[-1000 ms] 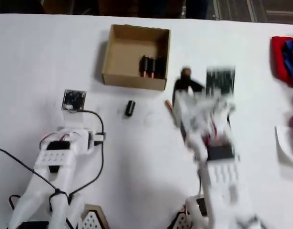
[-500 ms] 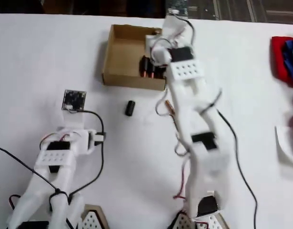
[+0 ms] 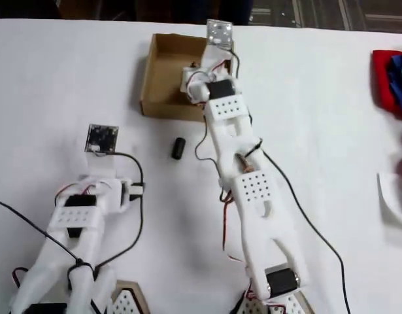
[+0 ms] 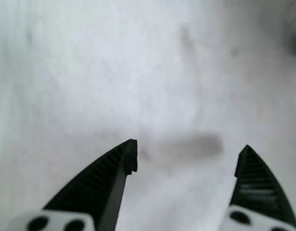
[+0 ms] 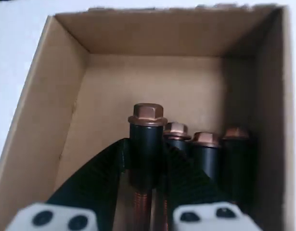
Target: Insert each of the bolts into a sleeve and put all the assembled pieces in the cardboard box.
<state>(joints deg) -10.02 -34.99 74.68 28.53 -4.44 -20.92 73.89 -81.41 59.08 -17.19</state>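
Right claw [image 5: 145,151]: is clamping shut around a bolt-and-sleeve piece [image 5: 147,132], with the copper hex head standing clear of the fingers.
Bolt-and-sleeve piece: is held level inside the cardboard box [image 5: 66,101], just beside the assembled pieces [image 5: 205,154].
Assembled pieces: three are lying side by side in the box, close to one side wall.
Right arm [image 3: 253,196]: is stretching across the desk [image 3: 331,91] to the box.
Loose sleeve [image 3: 179,148]: is lying on the desk near the box's front wall, between the two arms.
Left claw [image 4: 186,151]: is hovering wide open over bare desk, gripping nothing.
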